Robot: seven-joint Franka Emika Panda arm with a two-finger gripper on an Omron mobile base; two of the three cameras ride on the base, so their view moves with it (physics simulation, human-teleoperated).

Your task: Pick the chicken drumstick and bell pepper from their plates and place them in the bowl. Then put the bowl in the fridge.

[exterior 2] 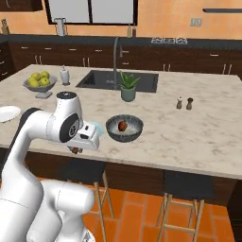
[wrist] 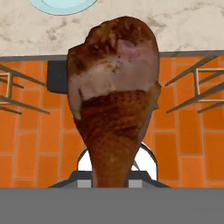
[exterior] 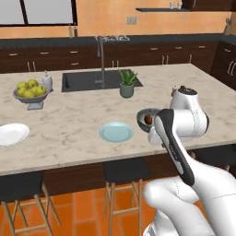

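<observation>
The marble island counter [exterior: 73,124] carries a sunken black sink [exterior: 85,80] with a tall tap, and 3 stools stand along its near edge over an orange tiled floor [wrist: 26,144]. The white arm [exterior 2: 33,142] bends over that near edge, its hand hanging just outside the counter above the floor.

On the counter the white plate [exterior: 11,134] lies far to the left, and the pale blue plate [exterior: 116,132] lies bare near the middle, with the dark grey bowl [exterior 2: 124,129] just to its right. The bell pepper [exterior 2: 122,125] sits inside the bowl. A pedestal bowl of yellow-green fruit [exterior: 31,91] stands at the back left with a small white bottle beside it, a potted plant [exterior: 127,83] stands by the sink, and 2 small shakers [exterior 2: 184,103] stand close together to the right.

The gripper [exterior 2: 74,150] is narrowed around the thin bone end of the chicken drumstick [wrist: 113,96]. In the hand view the drumstick's thick end points away from the hand toward the counter edge, with the blue plate's rim beyond it.
</observation>
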